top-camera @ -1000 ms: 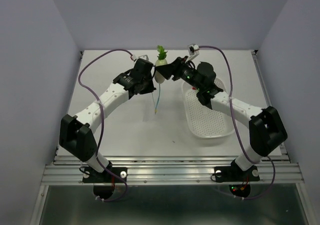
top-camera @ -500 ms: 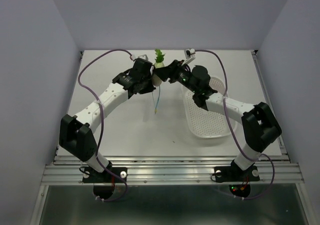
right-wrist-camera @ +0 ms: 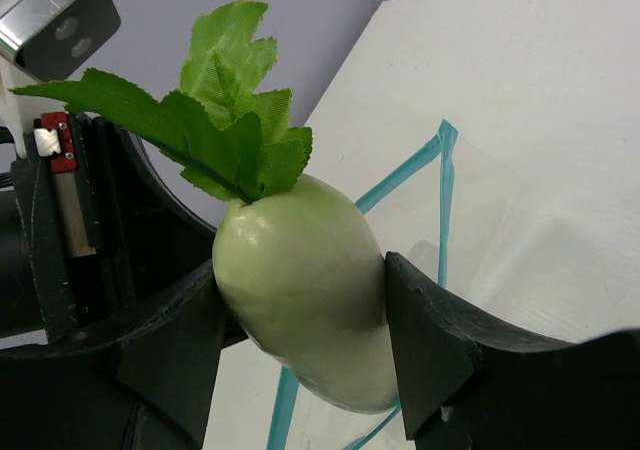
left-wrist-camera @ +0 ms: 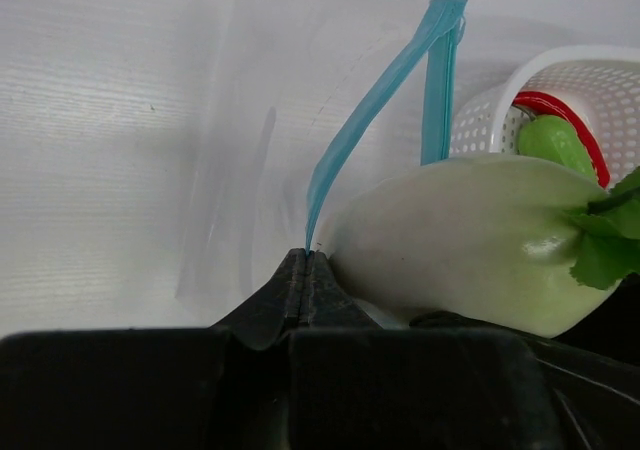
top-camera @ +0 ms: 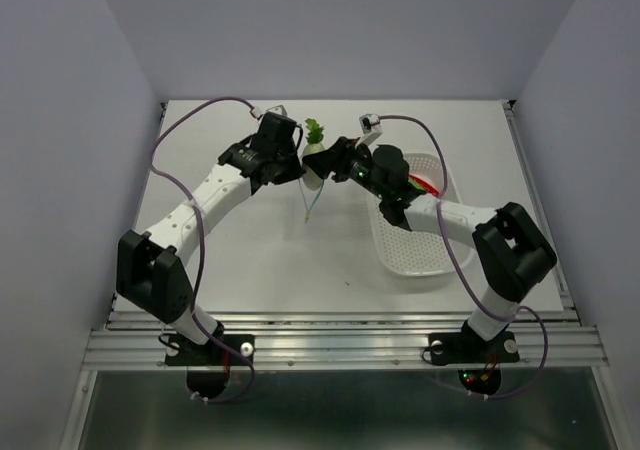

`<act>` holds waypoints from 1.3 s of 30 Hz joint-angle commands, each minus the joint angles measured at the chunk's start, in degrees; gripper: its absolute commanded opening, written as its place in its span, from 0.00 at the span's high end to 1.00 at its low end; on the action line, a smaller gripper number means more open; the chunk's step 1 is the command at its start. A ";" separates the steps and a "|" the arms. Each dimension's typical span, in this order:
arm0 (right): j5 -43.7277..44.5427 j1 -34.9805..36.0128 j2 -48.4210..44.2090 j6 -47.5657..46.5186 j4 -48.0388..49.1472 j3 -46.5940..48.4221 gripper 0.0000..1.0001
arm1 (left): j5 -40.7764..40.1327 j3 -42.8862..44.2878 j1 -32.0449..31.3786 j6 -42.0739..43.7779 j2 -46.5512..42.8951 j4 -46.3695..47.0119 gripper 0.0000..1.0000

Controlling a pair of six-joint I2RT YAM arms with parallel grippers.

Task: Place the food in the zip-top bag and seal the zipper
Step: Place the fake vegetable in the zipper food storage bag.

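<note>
My left gripper [left-wrist-camera: 305,255] is shut on the light blue zipper strip [left-wrist-camera: 360,135] of the clear zip-top bag [left-wrist-camera: 260,160], which hangs open below it; it shows in the top view [top-camera: 290,160] too. My right gripper [right-wrist-camera: 300,320] is shut on the white radish [right-wrist-camera: 300,290] with green leaves, holding it at the bag's mouth, tip between the two blue strips [right-wrist-camera: 400,175]. The radish [top-camera: 314,160] sits between both grippers in the top view, by the right gripper [top-camera: 322,166]. The green cucumber piece [left-wrist-camera: 555,145] and red chili [left-wrist-camera: 545,105] lie in the white basket.
The white perforated basket [top-camera: 400,240] stands on the table right of centre, under my right arm. It also shows at the right of the left wrist view [left-wrist-camera: 480,120]. Grey walls close in the table on three sides.
The right gripper has moved lower with the radish. The radish has tilted and come down toward the open bag mouth. The right arm has swung left.
</note>
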 commanded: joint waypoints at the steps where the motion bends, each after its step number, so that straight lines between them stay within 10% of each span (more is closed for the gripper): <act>1: 3.36 1.48 0.18 -0.79 1.63 0.02 0.82 | 0.35 0.17 0.55 -0.55 -3.87 2.07 1.00; 22: 13.13 6.49 -2.63 -4.48 -6.02 2.30 0.16 | 1.23 -2.03 1.26 -1.69 -5.63 3.48 1.00; 39: 16.01 6.49 -10.71 -12.21 -24.42 12.57 0.00 | 2.20 -3.43 1.43 -2.04 -6.24 4.18 1.00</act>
